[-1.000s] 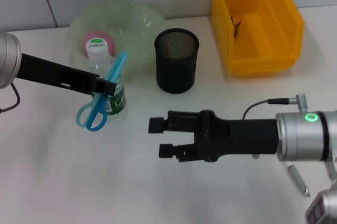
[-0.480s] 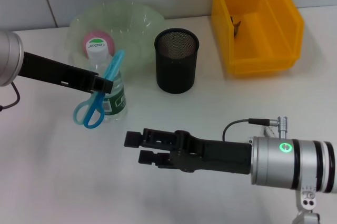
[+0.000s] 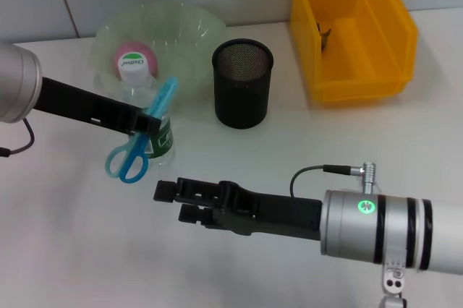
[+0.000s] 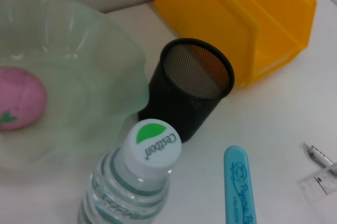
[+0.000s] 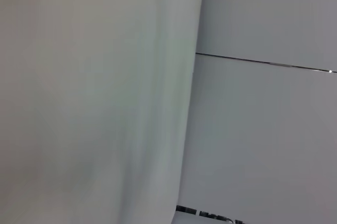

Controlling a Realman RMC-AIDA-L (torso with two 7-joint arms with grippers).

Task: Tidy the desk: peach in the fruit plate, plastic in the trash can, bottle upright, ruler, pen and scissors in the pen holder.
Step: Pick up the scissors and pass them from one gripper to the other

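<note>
My left gripper (image 3: pixel 148 123) is shut on the blue scissors (image 3: pixel 132 157) and holds them in the air just in front of the upright bottle (image 3: pixel 145 109). The scissors' blade (image 4: pixel 239 187) points up beside the bottle's white cap (image 4: pixel 152 145). The pink peach (image 3: pixel 130 55) lies in the green fruit plate (image 3: pixel 184 30). To the right of the bottle stands the black mesh pen holder (image 3: pixel 242 84). My right gripper (image 3: pixel 173 202) hovers low over the table in front of the bottle, open and holding nothing. A pen (image 4: pixel 317 154) and a clear ruler (image 4: pixel 322 183) lie at the edge of the left wrist view.
The yellow bin (image 3: pixel 354 69) stands at the back right with a small dark scrap (image 3: pixel 324 35) inside. My right arm's silver body (image 3: pixel 391 232) stretches across the front right of the table. The right wrist view shows only pale wall and surface.
My right arm has swung left and toward the table's front, and now covers the spot where the pen lay. The left gripper with the scissors has barely shifted.
</note>
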